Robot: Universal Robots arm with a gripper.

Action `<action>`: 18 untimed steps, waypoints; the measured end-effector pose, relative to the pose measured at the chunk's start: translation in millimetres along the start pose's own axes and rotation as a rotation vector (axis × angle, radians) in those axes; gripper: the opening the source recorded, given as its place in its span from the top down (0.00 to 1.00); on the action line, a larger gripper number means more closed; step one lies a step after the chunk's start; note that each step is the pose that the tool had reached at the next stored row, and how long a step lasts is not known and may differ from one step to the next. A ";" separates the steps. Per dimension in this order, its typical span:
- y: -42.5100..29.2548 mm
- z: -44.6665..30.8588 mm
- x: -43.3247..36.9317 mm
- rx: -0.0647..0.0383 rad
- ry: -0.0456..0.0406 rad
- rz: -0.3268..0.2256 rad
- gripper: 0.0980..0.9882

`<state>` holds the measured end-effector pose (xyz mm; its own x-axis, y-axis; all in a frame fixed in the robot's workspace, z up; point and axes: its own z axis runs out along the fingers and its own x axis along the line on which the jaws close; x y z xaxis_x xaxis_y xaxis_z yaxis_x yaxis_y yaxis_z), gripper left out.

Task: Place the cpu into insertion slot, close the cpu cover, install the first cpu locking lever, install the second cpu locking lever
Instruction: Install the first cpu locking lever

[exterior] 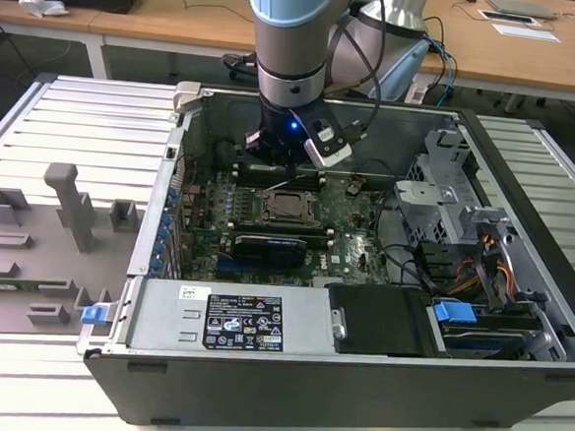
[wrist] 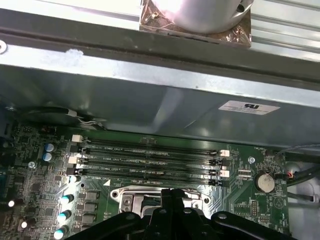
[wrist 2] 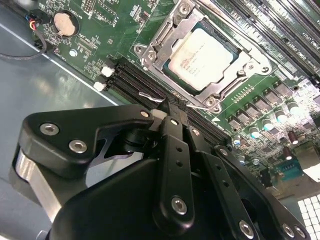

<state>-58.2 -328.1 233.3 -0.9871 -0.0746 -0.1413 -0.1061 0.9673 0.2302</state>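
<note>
Closed end effector (wrist 2: 169, 107), gripping nothing, at far edge of insertion slot (wrist 2: 141, 50), seemingly for pushing. Inside, cpu (wrist 2: 202, 52) seated flat, cpu cover (wrist 2: 231, 70) down over it.

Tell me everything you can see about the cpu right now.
The cpu is a flat square chip with a pale silvery metal top. It lies level on the green motherboard, framed by the cpu cover, a steel plate whose rim overlaps its edges. The gripper sits beside that frame, not touching the chip.
</note>
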 end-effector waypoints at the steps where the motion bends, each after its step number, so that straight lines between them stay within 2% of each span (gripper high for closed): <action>1: -0.2 0.7 0.1 0.000 0.0000 0.000 0.99; 6: -1.2 5.0 -4.6 0.001 -0.0006 0.003 0.99; 12: -2.8 9.0 -17.3 0.002 0.0000 0.004 0.99; 18: 0.4 10.7 -19.4 0.003 -0.0002 0.005 0.99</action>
<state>-37.8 -323.7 225.8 -0.9877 -0.0693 -0.1403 -0.1003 0.9685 0.2278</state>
